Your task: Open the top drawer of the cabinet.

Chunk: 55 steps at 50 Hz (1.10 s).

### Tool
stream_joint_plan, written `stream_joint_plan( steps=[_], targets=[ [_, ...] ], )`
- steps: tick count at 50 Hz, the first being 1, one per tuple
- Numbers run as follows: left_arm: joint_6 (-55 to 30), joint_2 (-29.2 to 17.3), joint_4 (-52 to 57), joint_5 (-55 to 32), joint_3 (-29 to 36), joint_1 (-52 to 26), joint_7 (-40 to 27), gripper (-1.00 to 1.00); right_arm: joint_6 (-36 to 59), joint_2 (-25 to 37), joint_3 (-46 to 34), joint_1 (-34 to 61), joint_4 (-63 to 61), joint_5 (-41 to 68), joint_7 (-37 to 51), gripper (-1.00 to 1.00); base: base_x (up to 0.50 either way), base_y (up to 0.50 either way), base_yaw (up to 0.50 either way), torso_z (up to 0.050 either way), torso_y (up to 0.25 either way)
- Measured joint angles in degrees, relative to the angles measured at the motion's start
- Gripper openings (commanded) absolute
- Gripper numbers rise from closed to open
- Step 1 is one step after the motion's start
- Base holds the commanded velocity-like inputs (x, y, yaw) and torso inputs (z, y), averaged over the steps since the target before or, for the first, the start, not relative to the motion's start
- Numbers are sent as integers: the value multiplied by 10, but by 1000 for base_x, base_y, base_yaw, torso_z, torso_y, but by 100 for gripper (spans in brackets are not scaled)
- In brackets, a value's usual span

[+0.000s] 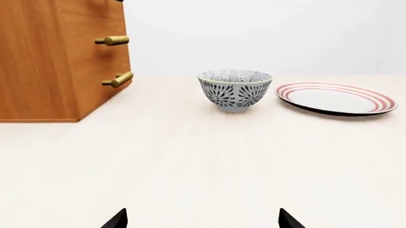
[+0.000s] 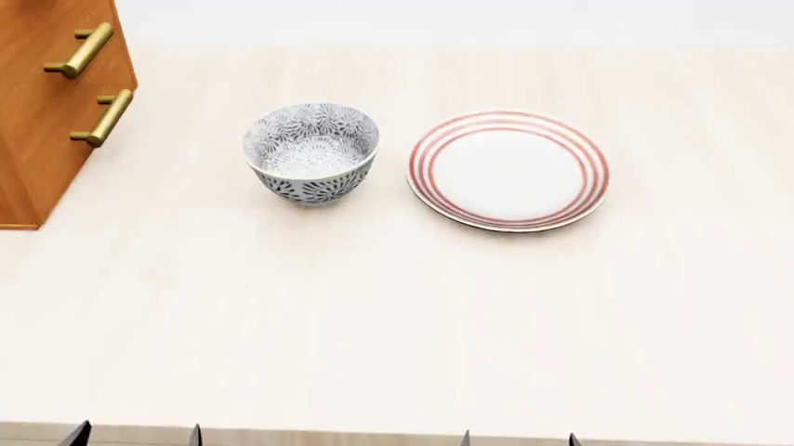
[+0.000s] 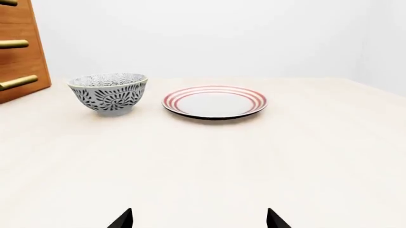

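Nothing is gripped yet: I read this as the very start, with the approach to the handle not begun. Going left to right from my left gripper, the cabinet stands ahead and off to its left, well apart. I count two brass handles in the head view; the top drawer shows only as a handle tip at the edge of the right wrist view, so I can't judge how far shut it is. Next come one patterned bowl, ahead between my two grippers, and one striped plate just beside it, ahead of the right gripper. Both grippers are spread wide and empty (only their tips show). Next move, I judge: raise the left gripper, swing it toward the uppermost handle, and close on it.
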Motion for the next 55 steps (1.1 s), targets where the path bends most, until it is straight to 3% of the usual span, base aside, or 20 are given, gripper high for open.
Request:
stream_joint_plan(
  steps=[11,55],
  targets=[
    [4,-8,-9,-7,11,-2,-8,100,-1,8,-10,0,0,9,9,100,0,0,0,0,0],
    [10,-38,-11,-30,51,-2,-44,100,-2,38,-44,4,8,44,41,100,15,0,0,47,0]
  ],
)
